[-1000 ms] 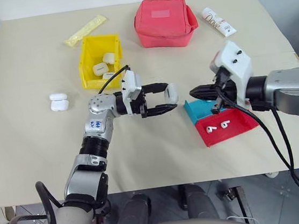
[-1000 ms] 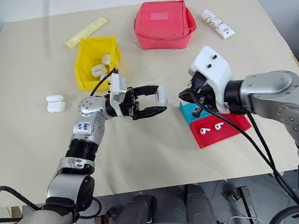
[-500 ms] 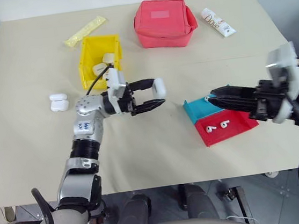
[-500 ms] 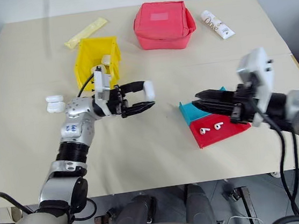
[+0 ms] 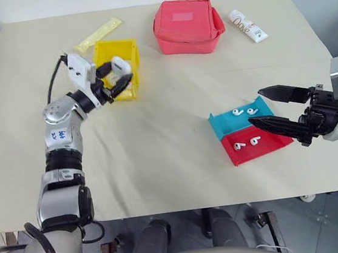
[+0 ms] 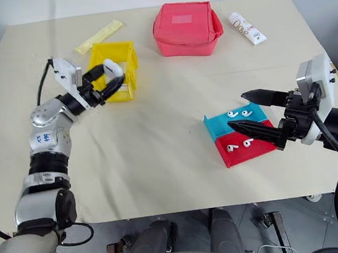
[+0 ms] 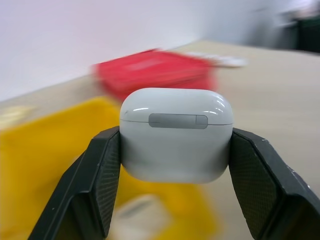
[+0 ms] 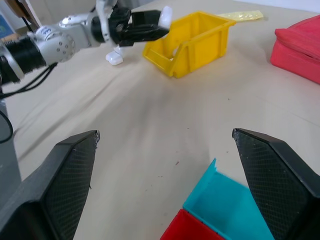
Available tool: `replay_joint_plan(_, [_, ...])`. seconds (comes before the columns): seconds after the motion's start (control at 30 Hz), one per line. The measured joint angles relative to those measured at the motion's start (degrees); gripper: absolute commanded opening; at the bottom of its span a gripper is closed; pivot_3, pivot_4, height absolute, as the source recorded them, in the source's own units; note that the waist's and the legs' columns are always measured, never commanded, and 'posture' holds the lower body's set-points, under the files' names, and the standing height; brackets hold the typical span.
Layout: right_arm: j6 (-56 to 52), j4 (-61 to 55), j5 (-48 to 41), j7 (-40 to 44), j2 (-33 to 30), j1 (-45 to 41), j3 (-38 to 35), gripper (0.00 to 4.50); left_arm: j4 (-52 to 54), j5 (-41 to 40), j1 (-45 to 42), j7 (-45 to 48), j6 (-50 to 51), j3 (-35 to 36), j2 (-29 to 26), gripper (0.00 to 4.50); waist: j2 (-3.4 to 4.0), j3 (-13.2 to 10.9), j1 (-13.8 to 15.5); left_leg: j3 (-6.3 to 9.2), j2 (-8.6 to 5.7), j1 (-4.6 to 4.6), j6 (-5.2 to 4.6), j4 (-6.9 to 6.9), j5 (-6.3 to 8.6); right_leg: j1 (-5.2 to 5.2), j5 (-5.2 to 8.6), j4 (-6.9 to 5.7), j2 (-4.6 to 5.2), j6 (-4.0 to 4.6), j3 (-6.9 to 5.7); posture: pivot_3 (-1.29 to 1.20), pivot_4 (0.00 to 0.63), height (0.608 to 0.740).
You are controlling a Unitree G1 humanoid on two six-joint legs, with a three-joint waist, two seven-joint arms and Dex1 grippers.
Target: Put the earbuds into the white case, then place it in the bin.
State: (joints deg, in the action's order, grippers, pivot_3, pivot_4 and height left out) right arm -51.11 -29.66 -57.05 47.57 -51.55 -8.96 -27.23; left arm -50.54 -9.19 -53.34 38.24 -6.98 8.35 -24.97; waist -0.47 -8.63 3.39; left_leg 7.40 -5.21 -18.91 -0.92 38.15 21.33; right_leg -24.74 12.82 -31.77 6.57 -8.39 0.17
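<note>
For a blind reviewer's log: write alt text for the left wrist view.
Two black fingers of the left gripper clamp a closed white earbud case by its sides, hinge band facing the camera. Behind it, blurred, are the yellow bin, a red pouch and the beige table.

A robot test bench in a lab or workshop: a plain beige tabletop (image 5: 176, 132) set against bare pale walls, grey tiled floor beneath, loose black cables, and small sorting props laid out.
</note>
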Motion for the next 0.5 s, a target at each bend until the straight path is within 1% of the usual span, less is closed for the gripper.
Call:
replay_joint_plan(0.1, [0.21,0.06,0.02,-0.78,0.1,-0.75,0.45,4.47,-8.21,3.46,-3.48,-5.97,-2.46,-0.63,-0.01,2.8,-0.01,0.0,-0.06,0.0,-0.01,-0.02,0.0,0.0,0.0,-0.02,-0.01,0.0,0.0,-0.01,0.0,0.0,0.15,0.74])
replay_joint_plan(0.17, [0.66,0.06,-0.01,-1.07,0.14,-0.99,0.6,4.5,-11.89,4.38,-4.99,-6.78,-4.25,-0.71,0.34,3.51,-0.01,0.0,-0.12,-0.01,0.0,-0.04,0.0,0.0,0.0,-0.05,-0.01,-0.01,0.0,-0.02,-0.01,0.0,0.15,0.74])
replay_joint_plan(0.27, [1.17,0.07,0.01,-1.26,0.14,-1.57,1.67,4.5,-15.81,4.95,-7.13,-4.37,-5.61,-0.93,0.89,4.4,-0.02,0.0,-0.17,-0.02,0.0,-0.05,0.0,0.01,-0.01,-0.05,-0.01,-0.02,0.0,-0.02,-0.01,0.0,0.15,0.74])
replay_joint_plan(0.33, [1.24,0.1,0.02,-1.25,0.13,-1.69,2.09,4.5,-15.9,4.74,-7.31,-1.65,-7.17,-0.73,1.04,4.46,-0.02,0.0,-0.29,-0.02,0.01,-0.06,0.0,0.0,-0.01,-0.06,-0.01,-0.02,0.01,-0.02,-0.01,0.0,0.15,0.74])
replay_joint_plan(0.43, [1.91,0.46,0.11,-0.84,0.09,-1.91,2.09,4.5,-15.56,2.72,-7.27,5.76,-10.31,0.33,0.14,4.46,-0.02,0.0,-0.39,-0.03,0.03,-0.11,0.01,0.0,-0.01,-0.15,-0.01,-0.03,0.01,-0.02,-0.01,0.0,0.15,0.74])
replay_joint_plan(0.5, [2.51,0.75,0.29,-0.08,-0.07,-1.98,2.13,4.5,-13.45,0.98,-6.39,11.23,-11.22,0.96,-1.02,4.46,-0.02,0.0,-0.62,-0.06,0.05,-0.11,0.02,-0.01,-0.01,-0.19,-0.01,-0.05,0.01,-0.02,0.0,0.0,0.15,0.74])
